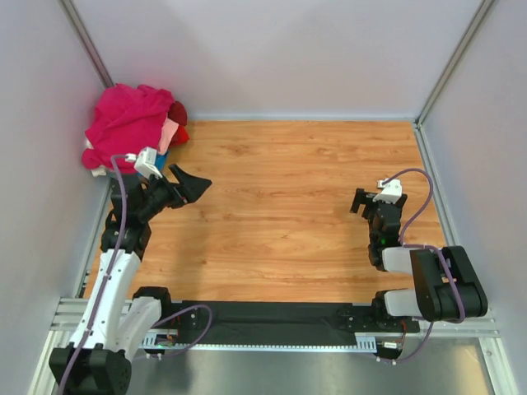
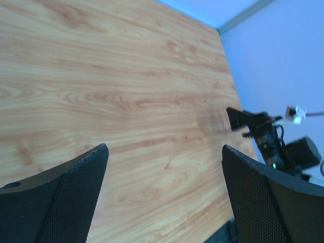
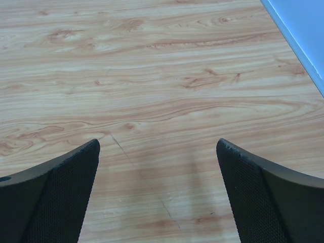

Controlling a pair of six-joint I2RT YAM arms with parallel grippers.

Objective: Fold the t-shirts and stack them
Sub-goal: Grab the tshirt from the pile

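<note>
The t-shirts lie in a heap at the far left corner: a large magenta-pink one (image 1: 123, 122) on top, with salmon pink (image 1: 170, 133), red (image 1: 179, 113), a bit of blue (image 1: 162, 155) and cream-white (image 1: 97, 170) showing at its edges. My left gripper (image 1: 191, 181) is open and empty just right of and in front of the heap, above bare wood; its wrist view (image 2: 164, 152) shows only table between the fingers (image 2: 71, 197). My right gripper (image 1: 360, 202) is open and empty at the right side, over bare wood (image 3: 158, 144). No shirt shows in either wrist view.
The wooden table (image 1: 288, 214) is enclosed by grey walls on the left, back and right. A black rail (image 1: 280, 317) runs along the near edge between the arm bases. The right arm (image 2: 273, 139) shows in the left wrist view.
</note>
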